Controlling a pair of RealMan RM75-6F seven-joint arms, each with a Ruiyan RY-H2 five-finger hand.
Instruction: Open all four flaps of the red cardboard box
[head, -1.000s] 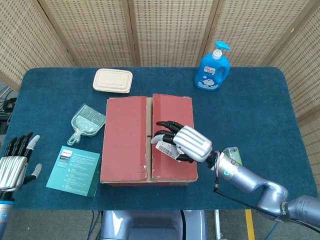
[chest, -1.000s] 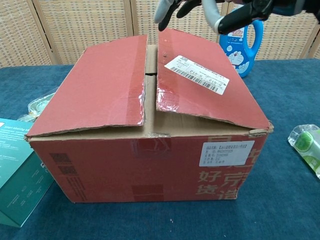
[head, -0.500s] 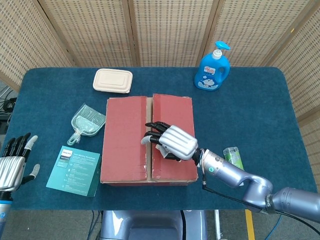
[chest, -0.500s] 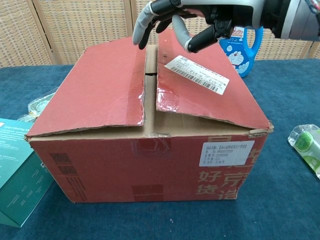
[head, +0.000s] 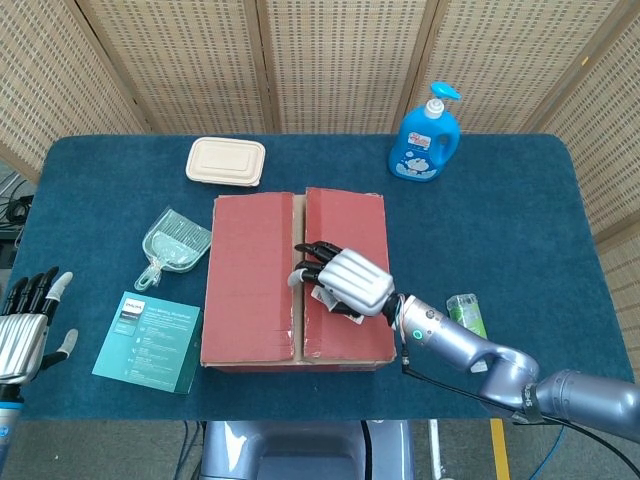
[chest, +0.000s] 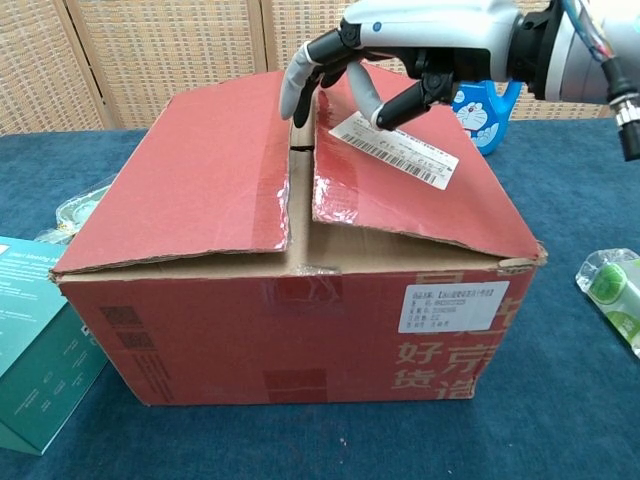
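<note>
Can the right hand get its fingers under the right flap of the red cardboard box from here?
Probably yes: the right hand hovers at the open seam, above the right flap of the red cardboard box, nothing blocking.

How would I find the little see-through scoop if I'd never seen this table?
Start at the big red box in the middle of the blue table. Look just off its upper left side, below the beige lunch box. The scoop is the only clear greenish thing there, with a short handle pointing at the teal box.
</note>
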